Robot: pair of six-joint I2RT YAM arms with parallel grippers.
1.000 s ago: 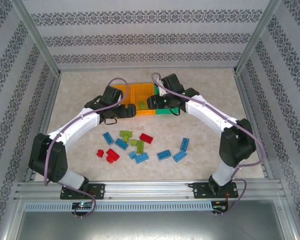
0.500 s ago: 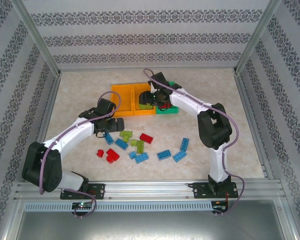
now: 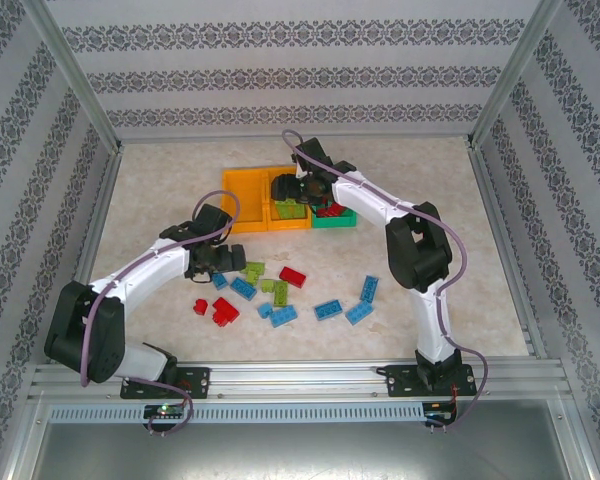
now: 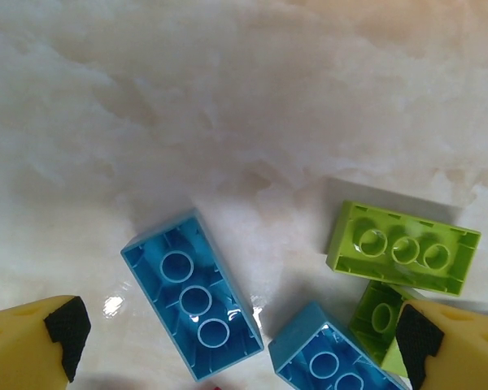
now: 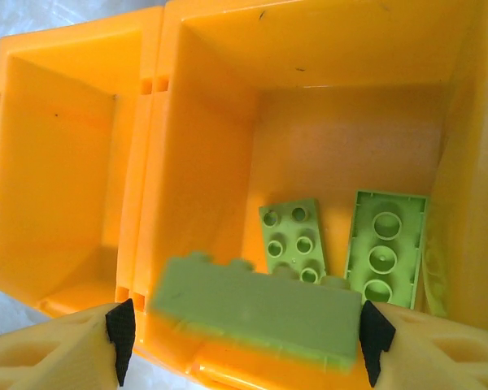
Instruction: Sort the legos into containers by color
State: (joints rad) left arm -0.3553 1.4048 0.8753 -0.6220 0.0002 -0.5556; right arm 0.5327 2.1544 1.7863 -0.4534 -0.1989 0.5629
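Above orange bin [image 5: 211, 122], wrist close-up, blurred green brick [image 5: 256, 313] between parted right hand [image 5: 246, 341]

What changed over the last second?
The left gripper, open, pulled back from the left bin toward the near edge and hovers over a blue brick. The right gripper moved left over the middle bin, a blurred green brick between its fingers, apparently dropping. Both those bins, the green bin and the loose bricks stayed put.
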